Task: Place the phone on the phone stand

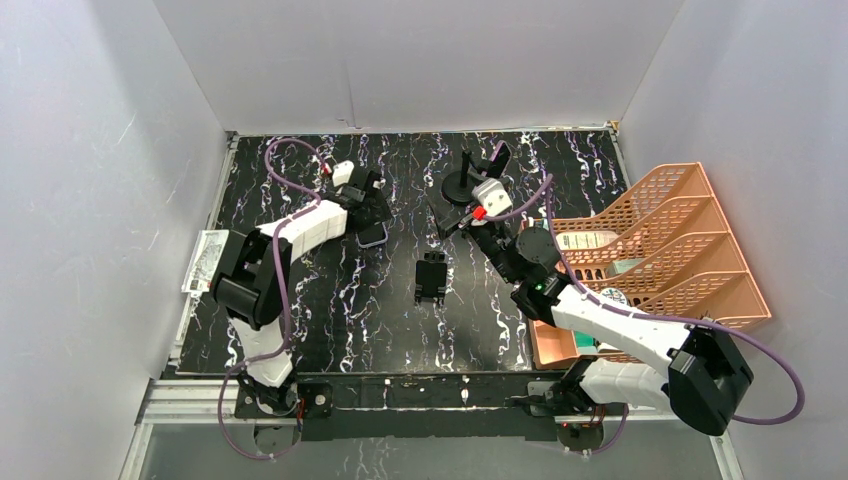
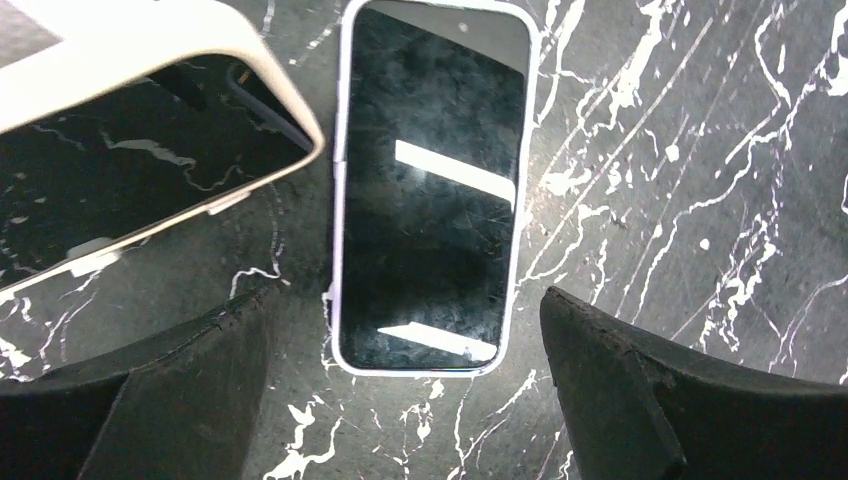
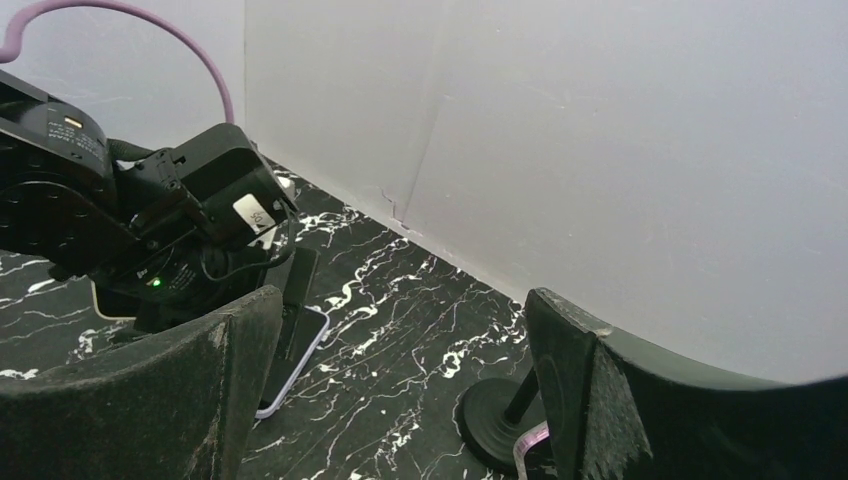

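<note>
The phone [image 2: 430,190], dark screen up in a pale lilac case, lies flat on the black marbled table; it also shows in the top view [image 1: 373,236] and the right wrist view [image 3: 292,358]. My left gripper [image 2: 405,305] is open right above the phone's near end, a finger on each side, not touching it; it is at the table's back left in the top view [image 1: 370,212]. The phone stand [image 1: 466,184], a black round base with a post, stands at the back centre, its base also in the right wrist view [image 3: 497,420]. My right gripper [image 3: 400,300] is open and empty beside the stand [image 1: 448,222].
A white-framed flat device [image 2: 150,120] lies just left of the phone. A small black folded holder [image 1: 431,277] lies mid-table. An orange mesh file tray [image 1: 660,250] fills the right side. A paper [image 1: 204,262] lies at the left edge. White walls surround the table.
</note>
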Controlling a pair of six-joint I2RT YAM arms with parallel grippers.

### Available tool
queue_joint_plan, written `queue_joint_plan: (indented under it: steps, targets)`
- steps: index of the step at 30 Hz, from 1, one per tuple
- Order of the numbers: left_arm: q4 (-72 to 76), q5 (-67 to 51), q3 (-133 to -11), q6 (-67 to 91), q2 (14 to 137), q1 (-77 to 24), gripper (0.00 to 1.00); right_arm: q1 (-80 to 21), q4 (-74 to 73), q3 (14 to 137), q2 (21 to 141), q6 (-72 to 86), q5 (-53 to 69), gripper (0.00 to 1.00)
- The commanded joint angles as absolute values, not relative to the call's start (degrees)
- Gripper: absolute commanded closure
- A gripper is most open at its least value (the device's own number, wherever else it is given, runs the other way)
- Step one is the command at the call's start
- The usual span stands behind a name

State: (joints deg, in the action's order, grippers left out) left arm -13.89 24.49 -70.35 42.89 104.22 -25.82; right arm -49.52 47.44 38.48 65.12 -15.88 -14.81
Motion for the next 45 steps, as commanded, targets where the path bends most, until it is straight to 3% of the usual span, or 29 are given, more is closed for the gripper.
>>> queue_joint_plan:
  steps: [1, 21, 26, 29, 33, 42, 45]
  targets:
    - [-15.64, 19.77, -73.38, 37.73, 106.31, -25.66, 0.02, -49.29, 49.31, 40.54, 65.39, -16.32, -14.59, 0.01]
    - [-18.11, 17.55, -74.98, 35.61, 114.15, -25.49, 0.02, -49.08, 49.13, 40.30, 65.18, -17.00, -14.31, 0.01]
    - [-18.06, 16.04, -74.98, 35.24, 114.70, -25.49, 0.15, -49.08, 49.26, 40.01, 65.12, -17.14, -14.38, 0.01]
    - [-17.53, 15.14, -73.73, 35.09, 114.42, -25.49, 0.34, -49.11, 49.39, 39.95, 65.08, -17.14, -14.28, 0.01]
    - [-16.83, 12.47, -71.37, 33.97, 113.96, -25.78, 0.47, -49.12, 49.39, 39.92, 64.92, -17.20, -14.30, 0.01]
    - [-18.11, -4.12, -68.07, 16.38, 109.53, -31.16, 0.50, -49.11, 48.94, 40.38, 65.58, -17.04, -14.60, 0.01]
    - [-20.33, -3.06, -63.93, 10.65, 104.55, -33.11, 0.48, -48.43, 46.08, 41.95, 66.03, -14.34, -14.76, 0.01]
